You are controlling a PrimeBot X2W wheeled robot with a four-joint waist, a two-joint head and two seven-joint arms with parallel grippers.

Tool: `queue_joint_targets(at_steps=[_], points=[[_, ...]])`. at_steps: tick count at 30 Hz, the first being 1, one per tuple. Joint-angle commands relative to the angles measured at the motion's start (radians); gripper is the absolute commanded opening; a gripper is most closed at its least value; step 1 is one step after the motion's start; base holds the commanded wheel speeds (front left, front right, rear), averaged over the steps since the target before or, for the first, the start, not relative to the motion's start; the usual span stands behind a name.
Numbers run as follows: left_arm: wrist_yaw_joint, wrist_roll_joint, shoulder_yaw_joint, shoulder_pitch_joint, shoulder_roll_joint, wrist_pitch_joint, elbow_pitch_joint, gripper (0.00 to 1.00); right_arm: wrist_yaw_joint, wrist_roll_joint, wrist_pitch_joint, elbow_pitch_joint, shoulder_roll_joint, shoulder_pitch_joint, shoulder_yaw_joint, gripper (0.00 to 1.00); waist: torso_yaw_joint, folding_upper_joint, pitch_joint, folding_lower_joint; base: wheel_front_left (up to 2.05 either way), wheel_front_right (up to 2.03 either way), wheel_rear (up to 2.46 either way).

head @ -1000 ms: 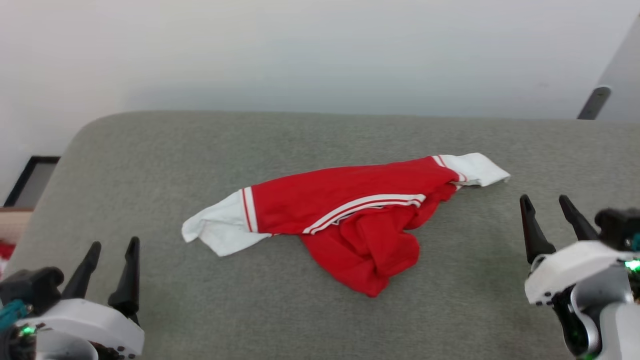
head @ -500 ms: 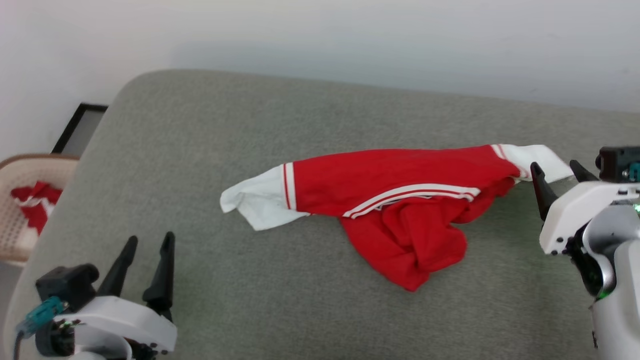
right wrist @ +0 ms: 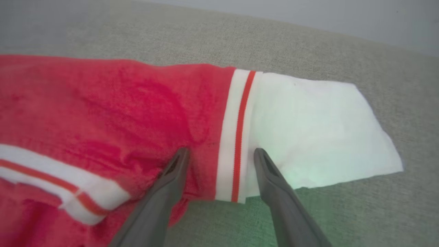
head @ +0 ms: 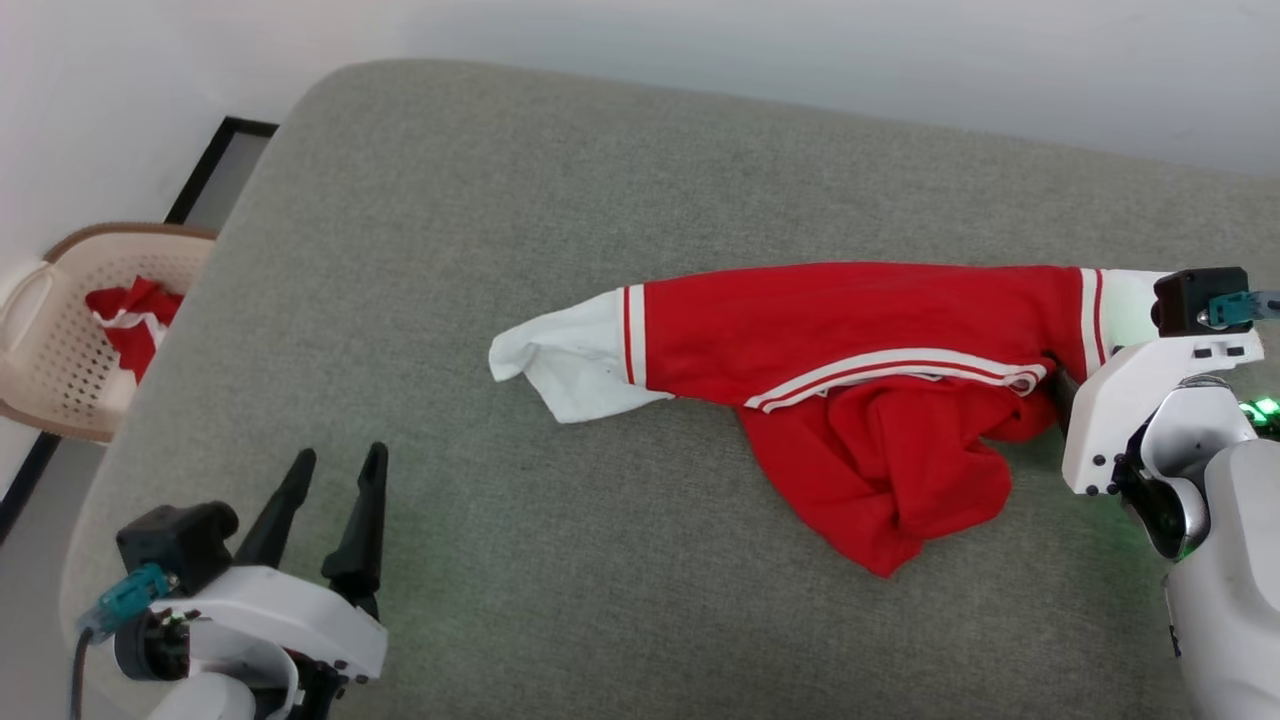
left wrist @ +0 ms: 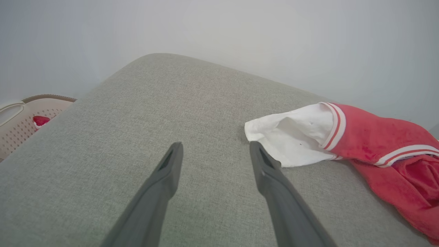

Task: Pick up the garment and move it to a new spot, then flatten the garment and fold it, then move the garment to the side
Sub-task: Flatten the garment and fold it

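Red jersey garment (head: 850,330) with white sleeves lies crumpled centre-right, head view, on grey fabric cushion (head: 500,200); left gripper (head: 341,453) lower left, fingers parted; left wrist view: it holds nothing; right wrist view: right gripper (right wrist: 221,151) parted astride striped trim (right wrist: 240,137).

The garment (head: 840,340) is laid on the padded surface (head: 500,200), with the right tool (right wrist: 221,151) set over its right end and the left tool (head: 340,455) kept well apart. A basket (head: 60,330) is placed beside the left edge.
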Motion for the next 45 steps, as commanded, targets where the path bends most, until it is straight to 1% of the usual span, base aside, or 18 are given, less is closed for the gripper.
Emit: queue_joint_targets(at_steps=[1, 7, 11, 14, 19, 21, 27, 35, 36, 37, 41, 45], points=[[-0.007, 0.004, 0.000, -0.010, -0.004, -0.008, 0.006, 1.00, -0.001, -0.006, -0.002, 0.010, 0.002, -0.012, 0.006, 0.00, 0.005, -0.0001, 0.008, -0.0001, 0.00, 0.00, 0.00], [-0.009, 0.006, 0.000, -0.015, -0.003, -0.012, 0.021, 1.00, -0.001, 0.005, -0.020, 0.026, -0.017, -0.032, 0.021, 0.00, -0.007, -0.0001, 0.008, -0.0001, 0.00, 0.00, 0.00], [-0.004, 0.010, 0.005, -0.005, 0.005, -0.017, 0.029, 1.00, -0.001, 0.026, -0.010, 0.008, -0.032, -0.027, 0.043, 0.00, -0.027, -0.0001, -0.006, -0.0001, 0.00, 0.00, 0.00], [0.001, 0.011, 0.010, 0.007, 0.010, -0.021, 0.032, 1.00, -0.001, 0.053, 0.005, -0.027, -0.052, -0.005, 0.063, 0.00, -0.045, -0.0001, -0.021, -0.0001, 0.00, 0.00, 0.00], [0.007, 0.021, 0.020, 0.031, 0.022, -0.033, 0.035, 1.00, -0.001, 0.117, 0.043, -0.128, -0.083, 0.054, 0.092, 0.00, -0.076, -0.0001, -0.061, -0.0001, 0.00, 0.00, 0.00], [0.008, 0.025, 0.026, 0.039, 0.025, -0.038, 0.033, 1.00, -0.001, 0.142, 0.064, -0.178, -0.100, 0.090, 0.104, 0.00, -0.087, -0.0001, -0.081, -0.0001, 0.00, 0.00, 0.00], [0.020, 0.037, 0.041, 0.083, 0.036, -0.048, 0.039, 1.00, -0.001, 0.201, 0.141, -0.346, -0.119, 0.229, 0.124, 0.00, -0.125, -0.0001, -0.147, -0.0001, 0.00, 0.00, 0.00], [0.036, 0.031, 0.065, 0.141, 0.045, -0.052, 0.024, 1.00, -0.001, 0.258, 0.250, -0.537, -0.113, 0.484, 0.123, 0.00, -0.162, -0.0001, -0.205, -0.0001, 0.00, 0.00, 0.00], [0.037, 0.030, 0.067, 0.148, 0.048, -0.052, 0.021, 1.00, -0.001, 0.262, 0.265, -0.555, -0.111, 0.517, 0.124, 0.00, -0.166, -0.0001, -0.209, -0.0001, 0.00, 0.00, 0.00], [0.037, 0.030, 0.067, 0.148, 0.048, -0.052, 0.021, 1.00, -0.001, 0.262, 0.265, -0.555, -0.111, 0.517, 0.124, 0.00, -0.166, -0.0001, -0.209, -0.0001, 0.00, 0.00, 0.00], [0.046, 0.026, 0.078, 0.171, 0.056, -0.053, 0.010, 1.00, -0.001, 0.283, 0.324, -0.621, -0.107, 0.639, 0.132, 0.00, -0.180, -0.0001, -0.219, -0.0001, 0.00, 0.00, 0.00], [0.054, 0.021, 0.083, 0.190, 0.062, -0.051, 0.001, 1.00, -0.001, 0.278, 0.336, -0.641, -0.089, 0.704, 0.131, 0.00, -0.195, -0.0001, -0.221, -0.0001, 0.00, 0.00, 0.00]])
